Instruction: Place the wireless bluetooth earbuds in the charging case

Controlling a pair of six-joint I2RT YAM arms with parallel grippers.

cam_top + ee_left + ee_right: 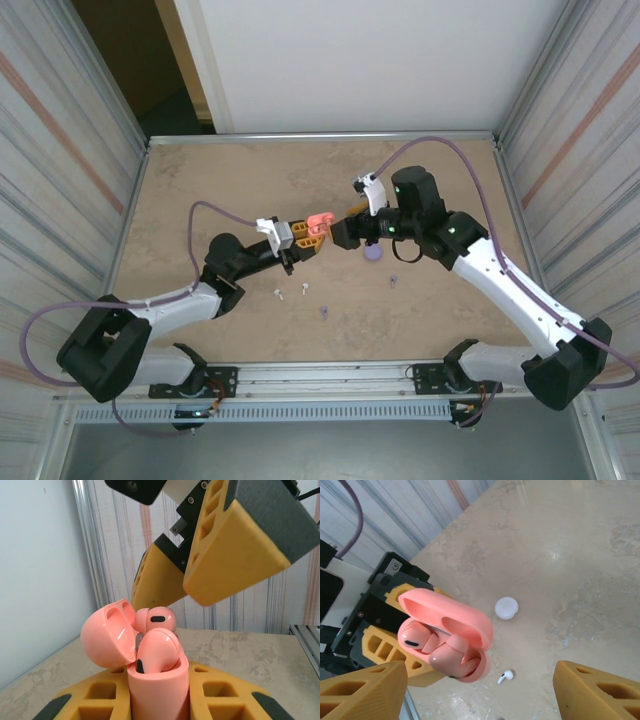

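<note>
Nothing here can be read from where I stand: no lettering, logo, label or number on the pink charging case (pixel 451 616) or on anything around it.

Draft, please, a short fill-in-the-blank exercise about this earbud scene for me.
1. The left pincer grips the pink charging case, whose lid stands ____.
2. Inside it sit ____ pink earbuds.
3. The right pincer, jaws apart above the case, holds ____.
4. The loose earbud on the table near the closed white case is ____ in colour.

Missing words: open; two; nothing; white.
</note>
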